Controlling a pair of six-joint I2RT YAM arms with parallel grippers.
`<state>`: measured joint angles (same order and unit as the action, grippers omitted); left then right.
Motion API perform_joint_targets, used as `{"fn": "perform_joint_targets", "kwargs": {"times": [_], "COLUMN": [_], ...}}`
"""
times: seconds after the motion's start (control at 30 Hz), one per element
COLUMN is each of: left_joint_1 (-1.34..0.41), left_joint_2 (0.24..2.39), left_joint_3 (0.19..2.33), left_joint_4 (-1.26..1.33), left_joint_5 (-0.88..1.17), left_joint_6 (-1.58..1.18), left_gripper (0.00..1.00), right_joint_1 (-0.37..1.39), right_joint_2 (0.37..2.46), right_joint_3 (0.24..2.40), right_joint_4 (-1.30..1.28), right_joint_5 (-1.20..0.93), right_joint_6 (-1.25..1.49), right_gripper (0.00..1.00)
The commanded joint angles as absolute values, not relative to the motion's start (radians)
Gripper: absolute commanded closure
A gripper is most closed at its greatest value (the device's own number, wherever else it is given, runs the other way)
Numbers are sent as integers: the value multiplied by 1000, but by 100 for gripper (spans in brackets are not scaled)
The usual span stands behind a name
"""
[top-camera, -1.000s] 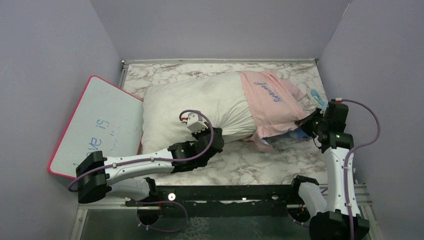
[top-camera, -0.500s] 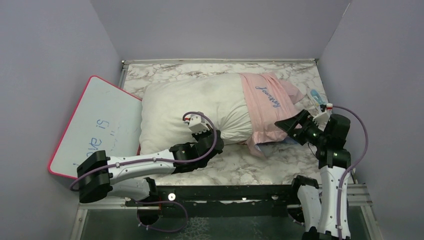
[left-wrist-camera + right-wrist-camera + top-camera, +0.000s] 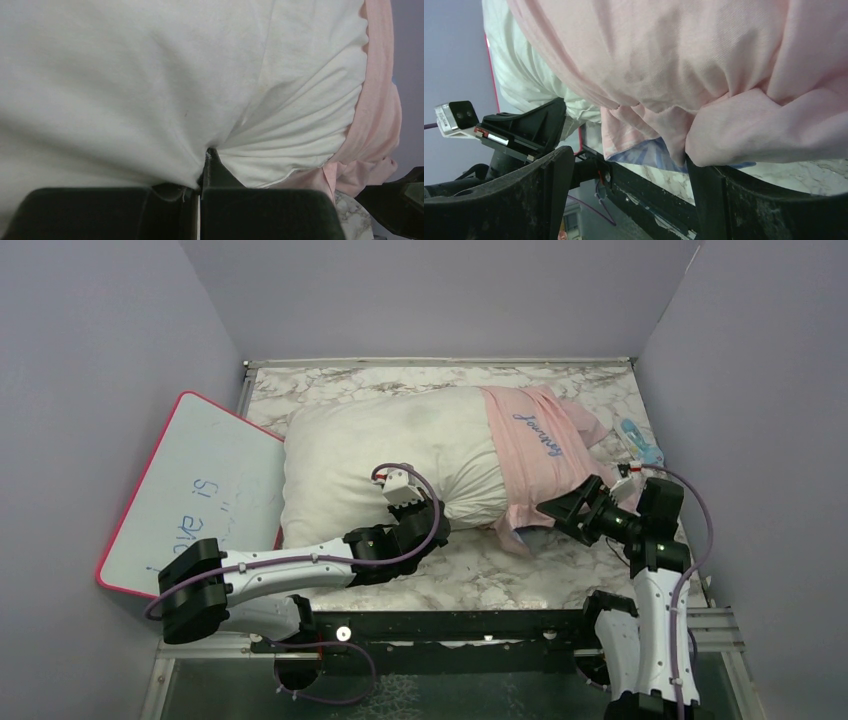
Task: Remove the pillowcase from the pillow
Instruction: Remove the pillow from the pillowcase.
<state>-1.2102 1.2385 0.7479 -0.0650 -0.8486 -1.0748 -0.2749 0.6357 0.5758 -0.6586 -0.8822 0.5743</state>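
Pillowcase (image 3: 530,445) is pink side up, bunched over only the right end of the pillow (image 3: 380,455), which lies across the marble table (image 3: 480,570). Left gripper (image 3: 202,166) is pinched tight on a tuck of white pillow at its near edge; the left wrist view shows the pucker. Right gripper (image 3: 628,157) is spread wide at the case's near hem, gripping nothing. The right wrist view shows a blue layer under the pink.

Lab test cell, plain lavender walls (image 3: 440,290) boxing a marble-patterned table (image 3: 480,570), metal frame rail (image 3: 440,625)
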Motion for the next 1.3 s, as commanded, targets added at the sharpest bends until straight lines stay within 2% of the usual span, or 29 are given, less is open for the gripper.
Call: {"fn": "perform_joint_targets", "kwargs": {"times": [0.0,0.13,0.3,0.37,0.47,0.57,0.63,0.7,0.8,1.03,1.17,1.27], "left_joint_1": [-1204,-1204,-1204,-1204,-1204,-1204,-1204,-1204,-1204,-1202,-1197,-1197], "left_joint_2": [1241,1234,1222,1210,1192,1176,1164,1147,1120,1048,1006,1005], "left_joint_3": [773,767,759,755,747,743,734,724,723,736,709,705], "left_joint_4": [-9,-11,-19,-28,-41,-65,-79,-93,-140,-288,-297,-276], "left_joint_5": [-827,-827,-825,-824,-819,-818,-826,-843,-881,-966,-965,-939], "left_joint_6": [-1057,-1061,-1068,-1074,-1078,-1084,-1092,-1102,-1102,-1099,-1103,-1075], "left_gripper": [100,100,100,100,100,100,100,100,100,100,100,100], "right_joint_1": [-260,-163,152,186,191,190,190,190,190,189,189,190], "right_joint_2": [658,674,770,796,801,753,706,668,657,742,729,720], "right_joint_3": [549,528,530,506,450,464,485,517,600,776,812,824], "right_joint_4": [-620,-543,-418,-336,-199,-217,-256,-311,-451,-705,-715,-717], "right_joint_5": [-936,-884,-604,-561,-537,-437,-361,-271,-66,482,555,421], "right_joint_6": [575,633,747,802,889,908,903,871,810,702,680,671], "right_gripper": [15,17,19,20,30,37,49,75,97,99,99,96]}}
